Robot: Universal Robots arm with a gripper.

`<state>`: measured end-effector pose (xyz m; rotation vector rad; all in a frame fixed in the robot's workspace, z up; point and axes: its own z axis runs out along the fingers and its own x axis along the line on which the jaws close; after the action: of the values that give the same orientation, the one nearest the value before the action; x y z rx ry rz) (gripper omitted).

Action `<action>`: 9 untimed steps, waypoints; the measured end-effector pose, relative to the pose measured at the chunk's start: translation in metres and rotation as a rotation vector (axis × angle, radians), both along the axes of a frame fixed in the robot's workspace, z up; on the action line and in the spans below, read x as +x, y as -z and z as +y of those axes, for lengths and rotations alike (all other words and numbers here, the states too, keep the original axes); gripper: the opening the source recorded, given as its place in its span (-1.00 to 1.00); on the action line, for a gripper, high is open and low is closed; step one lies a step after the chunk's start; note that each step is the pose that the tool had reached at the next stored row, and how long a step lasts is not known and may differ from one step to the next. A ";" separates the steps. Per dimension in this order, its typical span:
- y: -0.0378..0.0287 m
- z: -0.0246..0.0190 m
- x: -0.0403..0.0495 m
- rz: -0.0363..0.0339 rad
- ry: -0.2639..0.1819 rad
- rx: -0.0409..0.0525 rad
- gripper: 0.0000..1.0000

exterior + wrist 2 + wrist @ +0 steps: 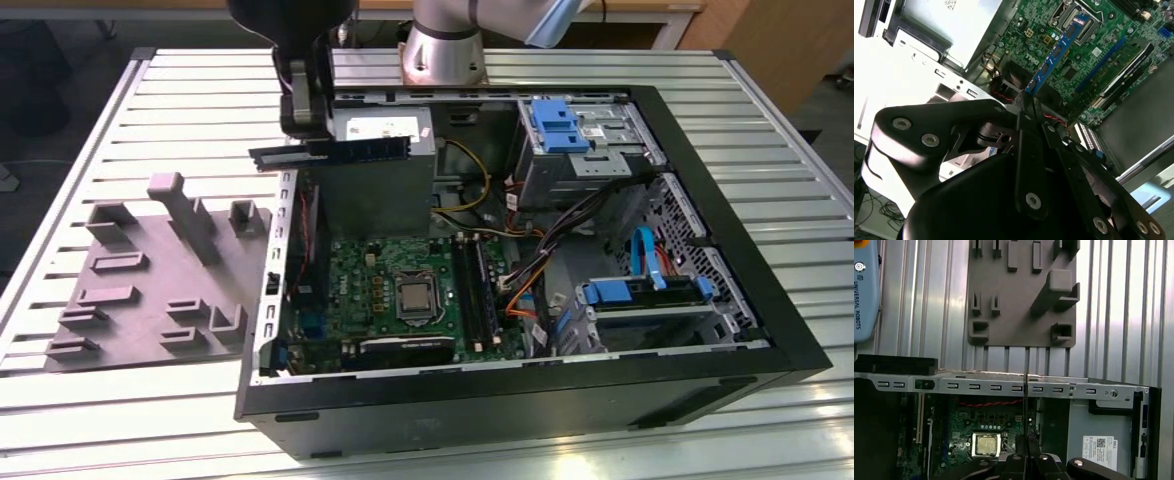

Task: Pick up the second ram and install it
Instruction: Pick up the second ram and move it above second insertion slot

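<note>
- Gripper is gripping the second ram, fingers closed flat against both faces of the stick.
- The stick is hanging level in the air, long axis running left-right in the exterior view.
- It is hovering over the far part of the open PC case, above the case wall on the exterior view's left, clear of the board.
- In the second wrist view the gripper is pinching the second ram, whose blue length is reaching out over the green motherboard.
- In the first wrist view the second ram is showing edge-on as a thin dark line crossing the case rail, with the CPU socket just beside it.
- Grey fixture block is sitting on the slatted table, just beside the case on the exterior view's left.
</note>
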<state>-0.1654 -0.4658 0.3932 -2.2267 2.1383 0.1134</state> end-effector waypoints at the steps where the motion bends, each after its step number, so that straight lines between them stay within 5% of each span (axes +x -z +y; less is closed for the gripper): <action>1: 0.0000 0.0000 0.0011 0.0000 0.000 0.0000 -0.76; 9: 0.0000 0.0000 0.0098 0.0000 0.000 0.0000 -0.76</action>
<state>-0.1556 -0.4658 0.3932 -2.2267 2.1383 0.1134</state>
